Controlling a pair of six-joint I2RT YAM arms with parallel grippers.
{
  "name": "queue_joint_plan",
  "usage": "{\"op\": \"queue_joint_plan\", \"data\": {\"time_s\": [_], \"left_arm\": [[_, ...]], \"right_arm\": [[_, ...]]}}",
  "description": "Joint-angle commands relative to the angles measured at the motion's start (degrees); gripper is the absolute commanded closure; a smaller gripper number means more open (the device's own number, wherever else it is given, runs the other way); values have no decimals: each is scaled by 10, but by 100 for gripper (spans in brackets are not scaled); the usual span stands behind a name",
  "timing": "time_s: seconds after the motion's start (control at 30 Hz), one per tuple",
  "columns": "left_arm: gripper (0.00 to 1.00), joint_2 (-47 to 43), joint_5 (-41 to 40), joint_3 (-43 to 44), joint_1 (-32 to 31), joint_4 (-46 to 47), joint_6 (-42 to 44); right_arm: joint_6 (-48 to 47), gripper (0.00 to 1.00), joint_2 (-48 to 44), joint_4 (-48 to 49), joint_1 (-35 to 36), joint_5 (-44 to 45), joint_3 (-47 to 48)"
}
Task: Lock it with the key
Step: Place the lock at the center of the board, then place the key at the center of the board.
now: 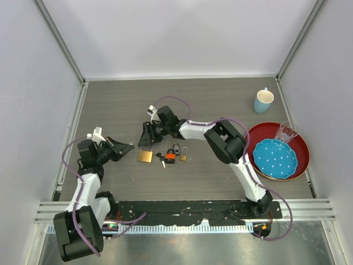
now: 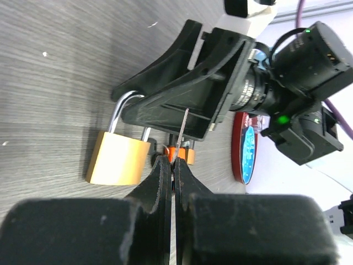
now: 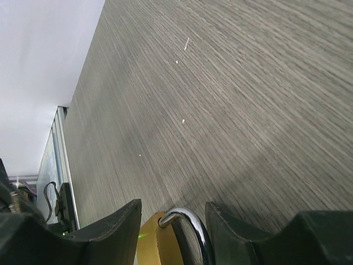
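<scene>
Left gripper [image 2: 174, 165] pinched on key [image 2: 182, 130], blade toward twelve o'clock; right gripper [image 1: 148, 136] narrowly bracketing brass padlock [image 1: 145, 156] shackle, steadying it.

Padlock [image 1: 145, 156] lies left of keys [image 1: 170, 156]; cup [image 1: 263, 101] behind plate [image 1: 277, 152].

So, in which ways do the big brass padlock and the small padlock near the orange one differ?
The big brass padlock is clearly larger than the small padlock. The big one lies at the right gripper, its shackle between the fingers; the small one lies free, touched by nothing. The big one's shackle looks closed in the left wrist view; the small one's state I cannot tell. Both are gold-coloured with silver shackles.
</scene>
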Motion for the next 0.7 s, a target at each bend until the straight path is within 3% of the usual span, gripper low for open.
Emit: {"op": "queue_joint_plan", "data": {"time_s": [0.0, 0.47, 0.67], "left_arm": [[100, 19, -19, 23, 4, -24, 31], [100, 40, -52, 19, 4, -51, 60], [100, 63, -50, 19, 4, -49, 75]], "right_arm": [[-26, 43, -14, -34, 1, 35, 26], [-61, 36, -85, -98, -19, 142, 20], [-67, 18, -162, -43, -20, 151, -54]]}}
